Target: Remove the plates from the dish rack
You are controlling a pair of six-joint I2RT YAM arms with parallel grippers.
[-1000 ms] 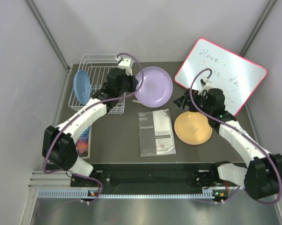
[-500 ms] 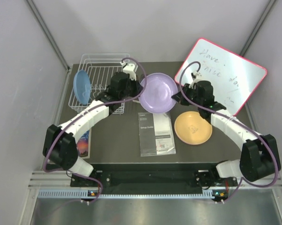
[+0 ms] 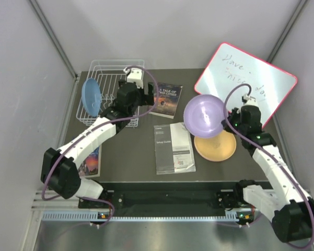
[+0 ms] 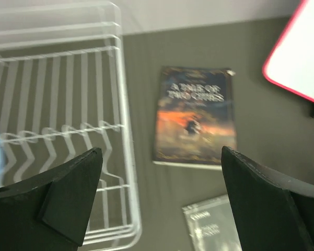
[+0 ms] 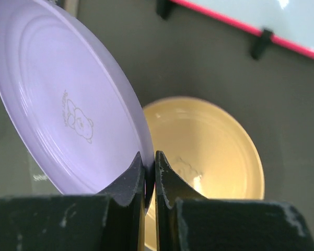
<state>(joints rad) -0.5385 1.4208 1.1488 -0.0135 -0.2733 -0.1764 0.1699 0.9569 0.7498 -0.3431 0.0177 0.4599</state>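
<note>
**A:** Step in hand?

**B:** Set-down of the lavender plate [image 5: 57, 99], by my reading. The right fingers [image 5: 130, 178] are pinched tight on its rim. The plate hangs tilted, well right of the dish rack [image 3: 109, 78], above the orange-tan plate [image 3: 219, 149], which lies flat on the worktop [image 3: 130, 151].

**A:** Next move?

**B:** Probably level the plate, lower it onto the orange-tan one, then release. A tilted drop could let it slide off. The left fingers [image 4: 68, 193] are spread wide and hold nothing, over the dish rack's right edge. The blue plate [image 3: 91, 96] stands on edge at the rack's far left side. Fetching it calls for a reach across the wires and a grip on its rim.

**A:** Counts?

**B:** Plates in view: three, namely one lavender, one orange-tan and one blue. No pink one is visible. Dish racks: one, holding one plate. Out of the rack: two.
</note>
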